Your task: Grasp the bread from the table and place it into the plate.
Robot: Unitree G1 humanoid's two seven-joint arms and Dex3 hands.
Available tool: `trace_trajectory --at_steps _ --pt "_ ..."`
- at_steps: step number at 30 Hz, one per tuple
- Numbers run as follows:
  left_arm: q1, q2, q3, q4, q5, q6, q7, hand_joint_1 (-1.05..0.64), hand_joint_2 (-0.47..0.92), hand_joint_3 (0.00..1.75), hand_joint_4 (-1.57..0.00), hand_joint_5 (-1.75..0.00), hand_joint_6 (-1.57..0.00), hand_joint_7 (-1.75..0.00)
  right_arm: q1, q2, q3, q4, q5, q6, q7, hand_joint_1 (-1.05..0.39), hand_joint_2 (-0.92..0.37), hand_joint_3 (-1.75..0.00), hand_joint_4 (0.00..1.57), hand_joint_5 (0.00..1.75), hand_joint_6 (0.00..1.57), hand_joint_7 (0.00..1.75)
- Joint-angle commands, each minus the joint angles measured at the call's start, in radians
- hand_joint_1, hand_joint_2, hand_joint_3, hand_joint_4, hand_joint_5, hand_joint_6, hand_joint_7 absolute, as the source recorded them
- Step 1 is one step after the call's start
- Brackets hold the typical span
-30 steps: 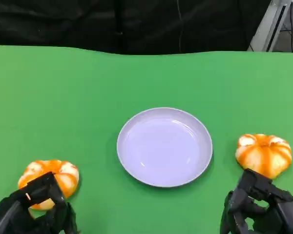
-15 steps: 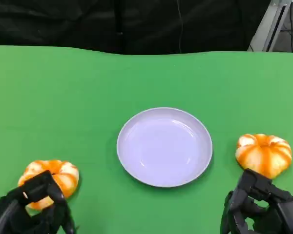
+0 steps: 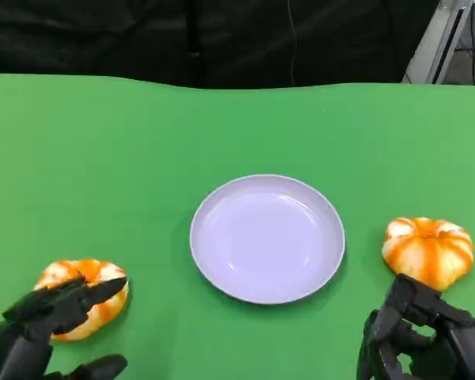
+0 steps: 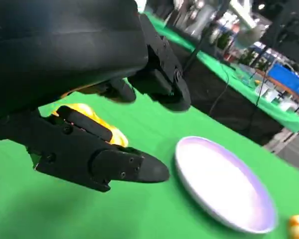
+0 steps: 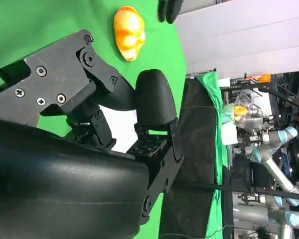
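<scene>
**Left hand opens over the near bread**

The green worktop carries a lilac plate at centre, with nothing in it. One bread roll lies at my left, another bread roll at my right. My left hand, curled half a second ago, now has its fingers spread apart just over the left roll, ready to grasp. My right hand is cut off by the frame; it is closed.
</scene>
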State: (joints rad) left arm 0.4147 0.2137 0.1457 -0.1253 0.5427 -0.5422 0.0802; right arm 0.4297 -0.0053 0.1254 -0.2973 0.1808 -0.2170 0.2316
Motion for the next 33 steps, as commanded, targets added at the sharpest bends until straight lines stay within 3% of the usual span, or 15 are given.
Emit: trace_trajectory --at_steps 1,7,9,12,25,33 --pt "-0.017 0.043 -0.009 0.037 0.094 -0.026 0.102 -0.66 0.92 0.2 -0.17 -0.01 -0.45 0.0 -0.004 -0.003 -0.006 -0.003 0.007 -0.001 -0.005 -0.11 -0.57 -1.22 0.85 1.75 0.68 1.69" --pt "-0.017 0.062 -0.028 0.045 0.099 -0.022 0.137 -0.67 0.92 0.2 -0.17 -0.01 -0.45 0.0 -0.004 -0.003 -0.006 -0.003 0.007 -0.001 -0.005 -0.11 -0.57 -1.22 0.85 1.75 0.68 1.69" --pt "-0.076 0.126 -0.067 0.039 0.332 0.151 0.073 -0.75 0.92 0.17 -0.13 -0.01 -0.41 0.0 -0.012 -0.001 -0.011 0.012 0.0 -0.011 -0.008 -0.12 -0.57 -1.22 0.85 1.75 0.68 1.69" --pt "-0.122 0.158 -0.111 0.038 0.461 0.283 0.03 -0.85 0.92 0.15 -0.09 0.0 -0.36 0.0 -0.014 -0.002 -0.013 0.017 -0.003 -0.013 -0.01 -0.14 -0.56 -1.23 0.85 1.75 0.68 1.69" --pt "-0.154 0.212 -0.201 0.059 0.444 0.391 0.061 -0.87 0.92 0.16 -0.11 -0.01 -0.37 -0.01 -0.014 -0.002 -0.011 0.017 -0.006 -0.014 -0.015 -0.14 -0.55 -1.24 0.84 1.75 0.69 1.7" --pt "-0.257 0.222 -0.257 0.18 0.424 0.487 0.014 -0.81 0.92 0.15 -0.11 -0.01 -0.35 0.0 -0.012 -0.003 -0.007 0.008 -0.007 0.001 -0.018 -0.13 -0.56 -1.23 0.85 1.75 0.69 1.69"
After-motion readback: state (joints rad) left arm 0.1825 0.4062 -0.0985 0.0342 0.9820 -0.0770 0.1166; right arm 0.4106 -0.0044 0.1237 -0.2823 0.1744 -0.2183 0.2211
